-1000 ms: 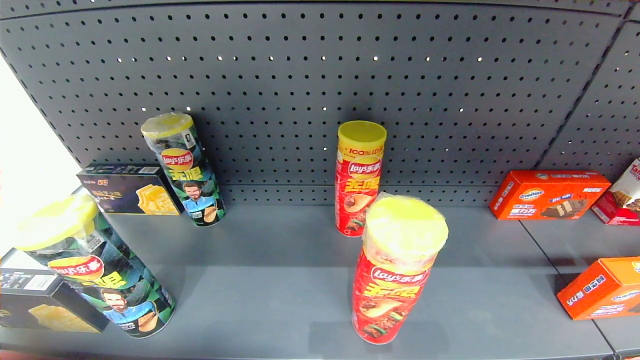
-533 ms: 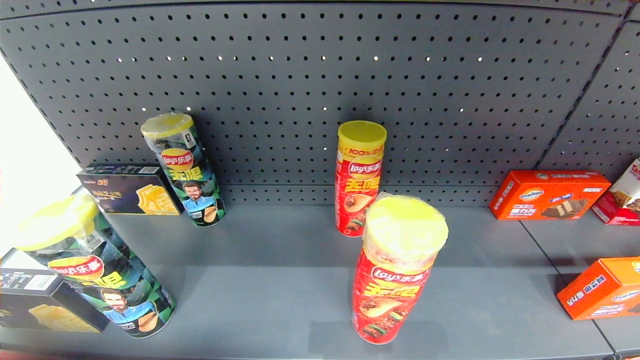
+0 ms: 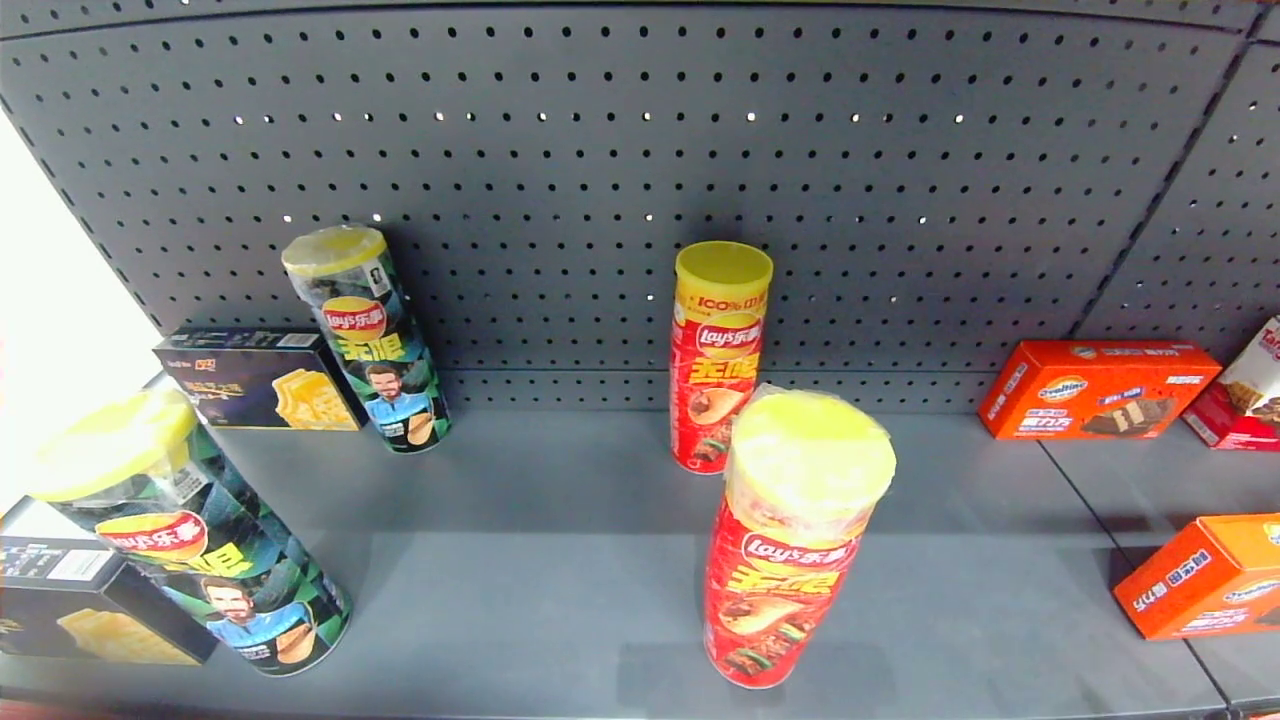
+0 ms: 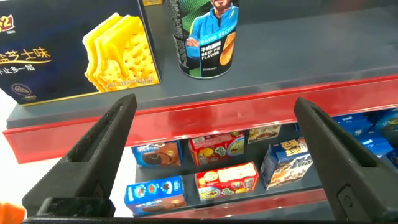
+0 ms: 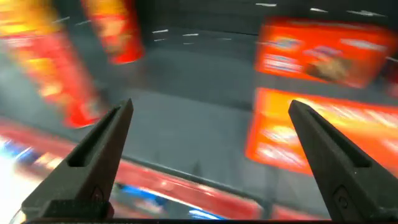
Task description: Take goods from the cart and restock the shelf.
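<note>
Grey shelf (image 3: 560,570): red chip cans (image 3: 785,570), green-black cans (image 3: 375,350), orange boxes (image 3: 1095,388). Left gripper (image 4: 216,102), right gripper (image 5: 211,104) splayed wide, empty.

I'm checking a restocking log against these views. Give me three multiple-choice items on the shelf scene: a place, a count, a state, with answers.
1. The orange boxes lie on the shelf's: A) robot's left B) middle C) robot's right.
2. Upright yellow-lidded chip cans: A) two B) four C) six.
3. The left gripper: A) fingers open, empty B) shut on a can C) shut on a box.
Answers: 1 C, they sit right of the red cans; 2 B, two red cans, two green cans; 3 A, fingers wide apart, nothing between.
</note>
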